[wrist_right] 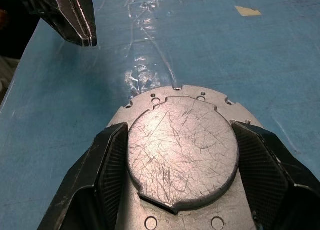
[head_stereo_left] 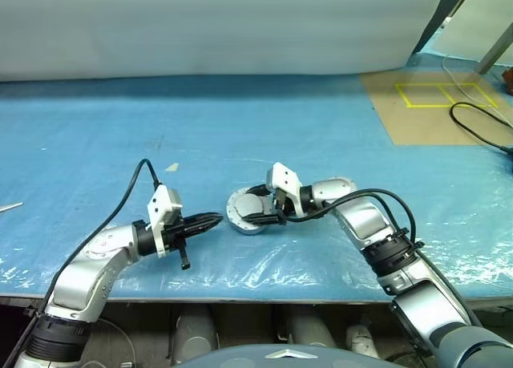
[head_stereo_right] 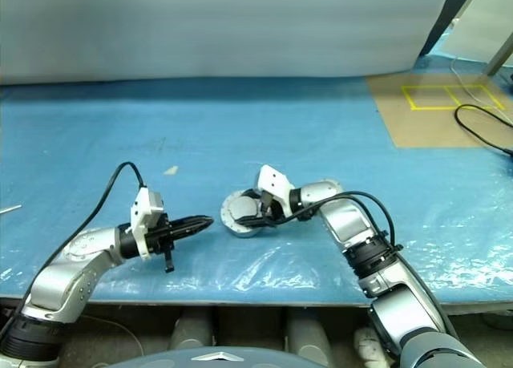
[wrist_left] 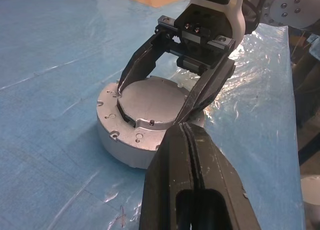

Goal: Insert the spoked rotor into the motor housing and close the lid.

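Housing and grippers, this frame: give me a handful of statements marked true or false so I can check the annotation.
1. The lid lies closed on the housing, plain grey face up. True.
2. The right gripper has a finger on each side of the lid. True.
3. The left gripper is wide open. False: its fingers are shut together, holding nothing.
4. The left gripper touches the housing. False: it hangs apart from it, on the robot's left side, pointing toward it.
5. The housing stands on the brown board. False: it stands on the blue sheet, well short of the board.
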